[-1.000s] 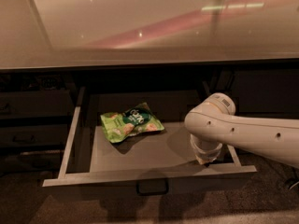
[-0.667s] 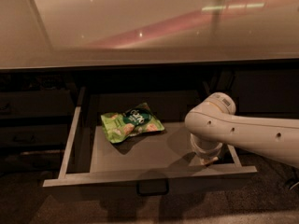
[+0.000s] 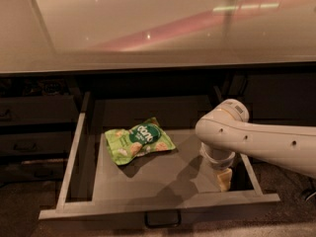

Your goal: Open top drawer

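Observation:
The top drawer (image 3: 158, 205) stands pulled far out under the counter, with pale side edges and a flat grey floor. Its small loop pull (image 3: 162, 220) shows at the middle of the front. A green snack bag (image 3: 139, 139) lies inside, left of centre. My white arm (image 3: 256, 137) reaches in from the right. The gripper (image 3: 223, 177) points down into the drawer's right front corner, close to the right side wall and apart from the bag.
A glossy pale countertop (image 3: 148, 28) overhangs the drawer. Shorter dark drawers (image 3: 29, 112) with similar pulls stack at the left. A dark cabinet front (image 3: 281, 98) lies behind my arm at the right. Carpet (image 3: 19, 216) runs along the bottom.

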Tool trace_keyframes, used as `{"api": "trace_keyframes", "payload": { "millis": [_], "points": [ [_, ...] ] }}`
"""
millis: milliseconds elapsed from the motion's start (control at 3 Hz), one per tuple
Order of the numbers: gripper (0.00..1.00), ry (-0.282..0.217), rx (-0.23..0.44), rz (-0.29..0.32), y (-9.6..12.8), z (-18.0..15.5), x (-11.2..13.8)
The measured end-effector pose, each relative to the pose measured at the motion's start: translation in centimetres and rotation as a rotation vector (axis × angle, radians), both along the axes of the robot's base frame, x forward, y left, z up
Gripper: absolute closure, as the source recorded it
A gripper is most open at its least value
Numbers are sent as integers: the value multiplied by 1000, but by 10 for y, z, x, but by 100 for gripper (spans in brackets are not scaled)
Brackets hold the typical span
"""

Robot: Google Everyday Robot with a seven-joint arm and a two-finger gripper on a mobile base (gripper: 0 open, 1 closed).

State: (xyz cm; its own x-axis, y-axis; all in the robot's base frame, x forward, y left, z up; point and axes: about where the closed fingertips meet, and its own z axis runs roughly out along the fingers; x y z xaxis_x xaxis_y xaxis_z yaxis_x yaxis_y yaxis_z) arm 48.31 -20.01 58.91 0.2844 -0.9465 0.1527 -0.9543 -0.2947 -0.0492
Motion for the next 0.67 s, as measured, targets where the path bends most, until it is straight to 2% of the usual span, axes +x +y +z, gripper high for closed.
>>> {"api": "trace_keyframes", "payload": {
  "millis": [667],
  "points": [
    [66, 0, 0, 0, 0, 0, 0]
  ]
}}
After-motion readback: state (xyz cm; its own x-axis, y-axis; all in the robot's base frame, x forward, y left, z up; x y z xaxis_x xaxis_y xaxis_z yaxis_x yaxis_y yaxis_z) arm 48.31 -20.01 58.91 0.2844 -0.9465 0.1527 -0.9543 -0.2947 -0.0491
